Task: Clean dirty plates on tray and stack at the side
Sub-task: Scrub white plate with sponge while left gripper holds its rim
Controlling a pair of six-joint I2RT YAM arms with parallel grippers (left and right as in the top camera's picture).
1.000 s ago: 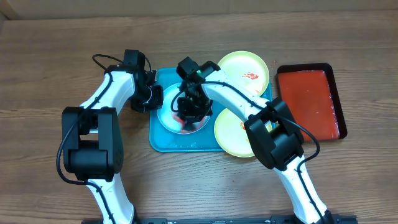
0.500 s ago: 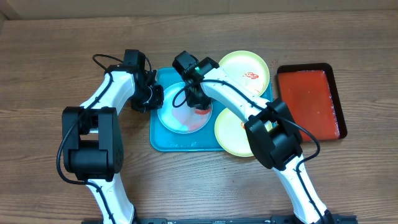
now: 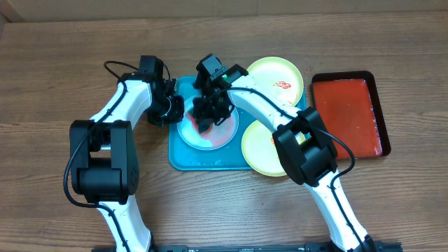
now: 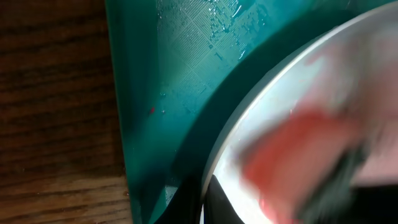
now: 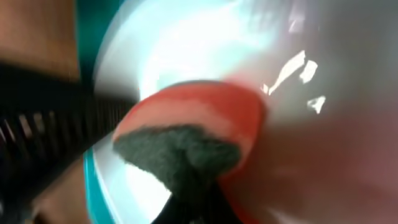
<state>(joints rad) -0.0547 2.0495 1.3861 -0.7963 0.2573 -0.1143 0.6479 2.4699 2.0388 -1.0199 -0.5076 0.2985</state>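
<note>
The pale blue-white plate point(image 3: 213, 136) lies on the turquoise tray point(image 3: 203, 161) and has red smears. My left gripper point(image 3: 173, 110) is shut on its left rim; in the left wrist view the fingers point(image 4: 204, 200) pinch the plate's rim point(image 4: 261, 112) above the tray point(image 4: 168, 74). My right gripper point(image 3: 208, 112) is shut on a red sponge with a dark scouring side point(image 5: 186, 134) and presses it on the plate point(image 5: 205, 43). One yellow-green plate with a red smear point(image 3: 274, 78) lies at the tray's back right. Another yellow-green plate point(image 3: 260, 150) overlaps the tray's front right corner.
A smaller red tray with a dark rim point(image 3: 348, 113) lies on the wooden table to the right of the plates. Only the right arm crosses above the turquoise tray's back half. Water drops sit on the tray's floor point(image 4: 211, 25).
My right gripper has swept the sponge over the blue-white plate, from its middle to the right and now back near the middle. The left gripper has stayed on the rim.
</note>
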